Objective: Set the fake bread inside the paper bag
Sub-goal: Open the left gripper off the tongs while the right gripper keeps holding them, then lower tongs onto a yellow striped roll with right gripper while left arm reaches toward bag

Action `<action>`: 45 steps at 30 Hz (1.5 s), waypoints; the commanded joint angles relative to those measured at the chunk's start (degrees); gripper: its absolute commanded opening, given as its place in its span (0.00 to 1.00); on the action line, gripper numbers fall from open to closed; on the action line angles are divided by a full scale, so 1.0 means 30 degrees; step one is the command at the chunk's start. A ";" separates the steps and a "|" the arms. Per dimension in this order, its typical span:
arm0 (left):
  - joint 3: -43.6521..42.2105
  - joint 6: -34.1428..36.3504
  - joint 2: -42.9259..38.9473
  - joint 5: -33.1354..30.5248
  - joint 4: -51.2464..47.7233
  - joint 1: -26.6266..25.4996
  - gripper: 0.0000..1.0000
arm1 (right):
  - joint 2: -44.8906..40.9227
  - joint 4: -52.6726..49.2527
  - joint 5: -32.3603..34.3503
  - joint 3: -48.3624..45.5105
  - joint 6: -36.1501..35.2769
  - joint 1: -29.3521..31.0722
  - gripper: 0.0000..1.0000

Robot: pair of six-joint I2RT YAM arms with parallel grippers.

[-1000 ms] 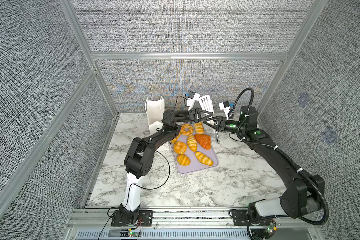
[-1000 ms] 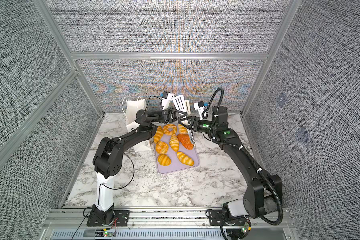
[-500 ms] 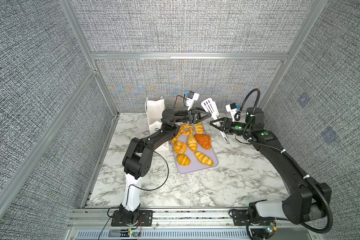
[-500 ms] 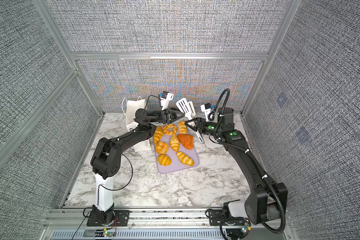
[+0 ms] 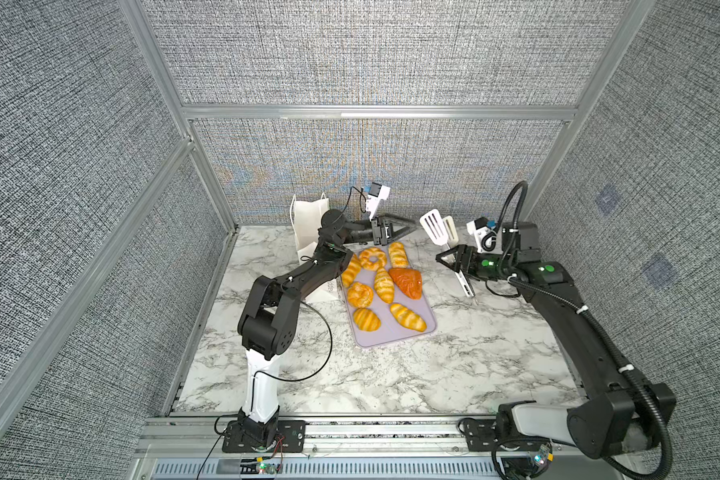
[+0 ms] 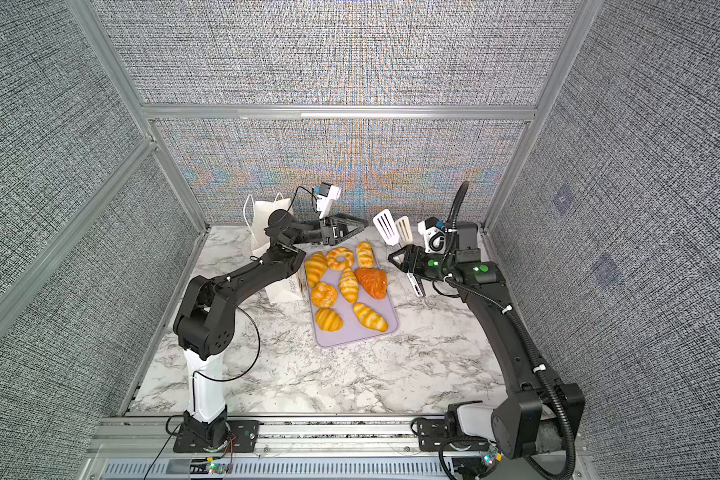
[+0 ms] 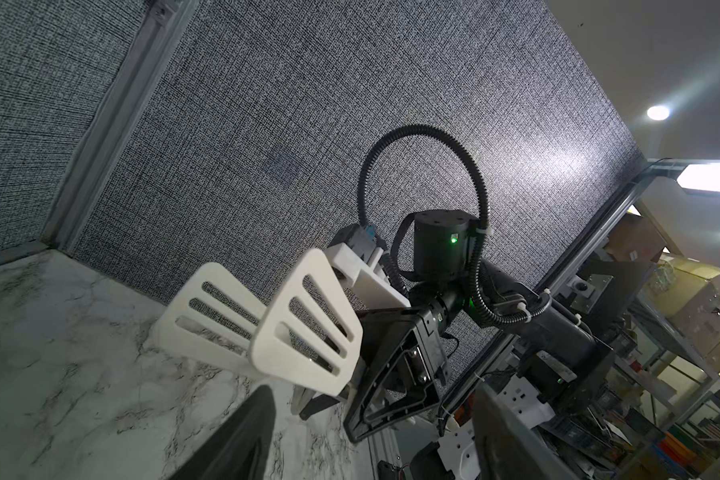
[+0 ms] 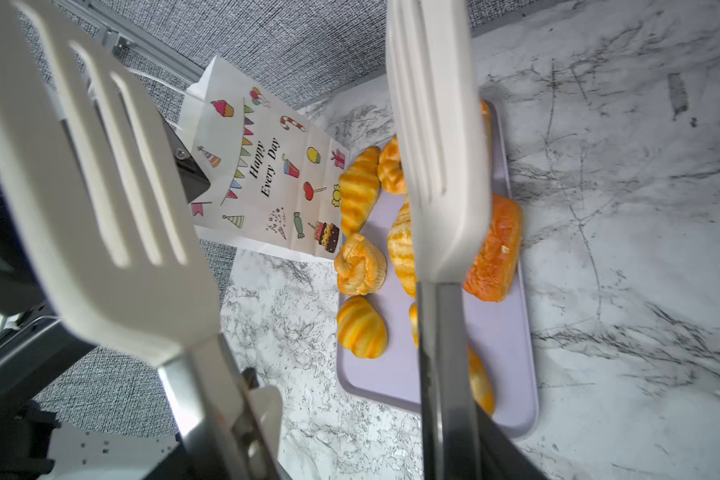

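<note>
My left gripper [image 5: 408, 227] has just sprung apart, releasing the tongs [image 5: 433, 226], which my right gripper [image 5: 443, 259] clamps alone, free to fetch the fake bread [image 5: 384, 284]

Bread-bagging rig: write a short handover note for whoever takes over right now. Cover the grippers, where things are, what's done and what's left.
Left gripper: open and empty, near the far end of the lavender tray.
Right gripper: shut on the tongs. The blades are apart with nothing between them, to the right of the tray.
Fake bread: all eight pieces lie on the tray.
Paper bag: left of the tray, partly behind the left arm. Its inside is not visible.
Done: only the tongs are in hand.
Left: move every piece into the bag.
</note>
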 commanded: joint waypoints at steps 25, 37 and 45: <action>0.5856 1.6901 -0.1601 -0.6505 -2.4391 0.0281 0.90 | 0.3433 -1.0532 0.9286 0.3496 -0.4684 0.2441 0.67; 0.6128 1.9894 -0.3047 -0.9966 -2.7195 0.0252 0.99 | 0.4650 -1.3613 1.1138 0.3750 -0.6482 0.5901 0.67; 0.5697 2.1074 -0.4184 -1.2133 -2.7613 0.0208 0.99 | 0.5880 -1.5110 1.2655 0.3468 -0.6674 0.7269 0.67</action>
